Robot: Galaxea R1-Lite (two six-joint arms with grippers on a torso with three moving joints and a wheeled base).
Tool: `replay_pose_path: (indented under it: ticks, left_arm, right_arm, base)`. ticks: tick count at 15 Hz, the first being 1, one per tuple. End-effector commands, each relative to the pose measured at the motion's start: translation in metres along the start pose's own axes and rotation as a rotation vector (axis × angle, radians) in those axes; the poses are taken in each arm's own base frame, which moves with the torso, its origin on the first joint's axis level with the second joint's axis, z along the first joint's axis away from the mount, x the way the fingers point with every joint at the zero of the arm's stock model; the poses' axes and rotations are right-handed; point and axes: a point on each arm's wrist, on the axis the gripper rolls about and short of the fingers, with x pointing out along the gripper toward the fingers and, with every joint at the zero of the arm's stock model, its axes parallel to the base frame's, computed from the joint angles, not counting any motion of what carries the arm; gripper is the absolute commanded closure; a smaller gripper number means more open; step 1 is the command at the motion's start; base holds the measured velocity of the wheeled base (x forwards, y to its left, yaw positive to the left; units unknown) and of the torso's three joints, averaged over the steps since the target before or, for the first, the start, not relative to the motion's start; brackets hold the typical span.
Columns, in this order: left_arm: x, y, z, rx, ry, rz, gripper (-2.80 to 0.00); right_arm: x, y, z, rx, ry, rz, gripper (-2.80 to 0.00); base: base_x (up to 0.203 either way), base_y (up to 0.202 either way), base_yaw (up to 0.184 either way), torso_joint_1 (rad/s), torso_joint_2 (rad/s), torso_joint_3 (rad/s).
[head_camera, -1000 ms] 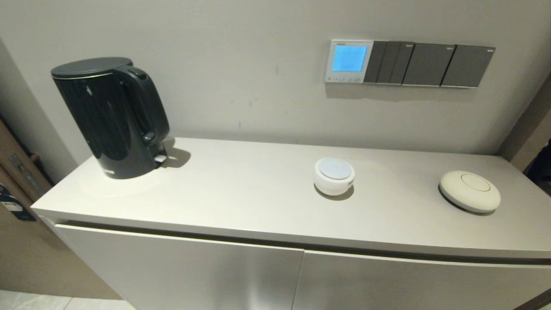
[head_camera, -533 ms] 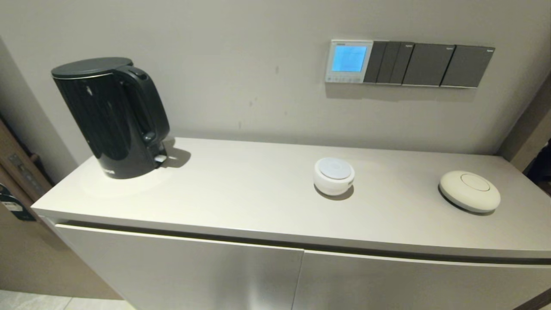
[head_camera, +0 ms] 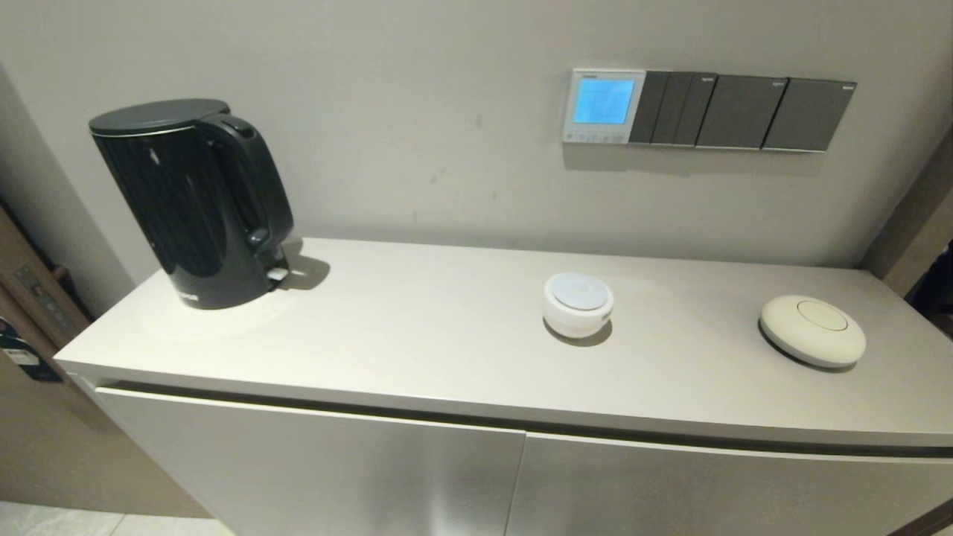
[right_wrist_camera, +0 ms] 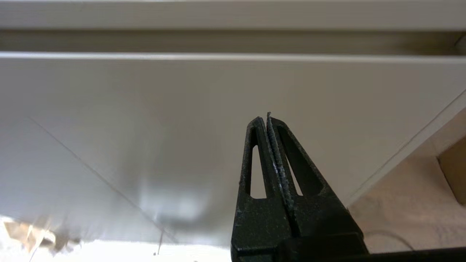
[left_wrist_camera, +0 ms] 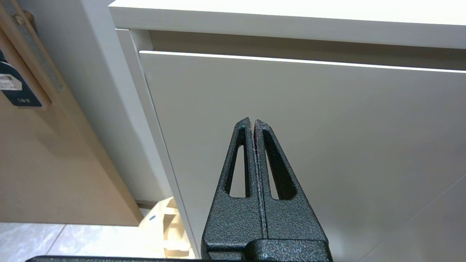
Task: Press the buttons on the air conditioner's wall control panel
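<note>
Left wrist view shows the left gripper (left_wrist_camera: 253,122) down low in front of the cabinet door (left_wrist_camera: 309,145). Its two black fingers (left_wrist_camera: 240,163) are pressed tight together and hold nothing. Right wrist view shows the right gripper (right_wrist_camera: 265,118) down low too, facing the other cabinet door (right_wrist_camera: 164,127). Its fingers (right_wrist_camera: 291,167) are also squeezed together with nothing between them. Neither arm shows in the head view.

Up above the doors is the flat cabinet top (head_camera: 417,342). A black kettle (head_camera: 193,201) stands on its left end. A small round white thing (head_camera: 578,303) sits near the middle, and a flat round cream thing (head_camera: 812,330) lies toward the right end, well apart from it.

High on the wall (head_camera: 417,112) behind the cabinet is the air conditioner's wall control panel (head_camera: 604,105). It is small and silver-white, and its screen glows light blue. The buttons (head_camera: 595,136) are a row of tiny keys along its lower edge. Dark grey switch plates (head_camera: 744,112) sit just beside the panel on its right, in one line with it. Both grippers are far below the panel and touch none of it.
</note>
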Motion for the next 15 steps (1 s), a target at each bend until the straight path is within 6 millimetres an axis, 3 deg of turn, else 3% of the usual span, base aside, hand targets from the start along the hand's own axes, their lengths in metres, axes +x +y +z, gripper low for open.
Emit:
replay_pose_path:
  ticks: [1, 15]
  left_arm:
    - [0.0, 0.0, 0.0, 0.0, -0.001, 0.001, 0.0]
    - [0.0001, 0.0, 0.0, 0.0, 0.001, 0.0, 0.0]
  right_arm:
    - [-0.0064, 0.0001, -0.0018, -0.004, -0.084, 0.004, 0.0]
    - [-0.0106, 0.0001, -0.0036, -0.003, -0.164, -0.001, 0.0]
  base:
    - [0.0, 0.0, 0.0, 0.0, 0.0, 0.0]
    - [0.0, 0.0, 0.0, 0.0, 0.0, 0.0]
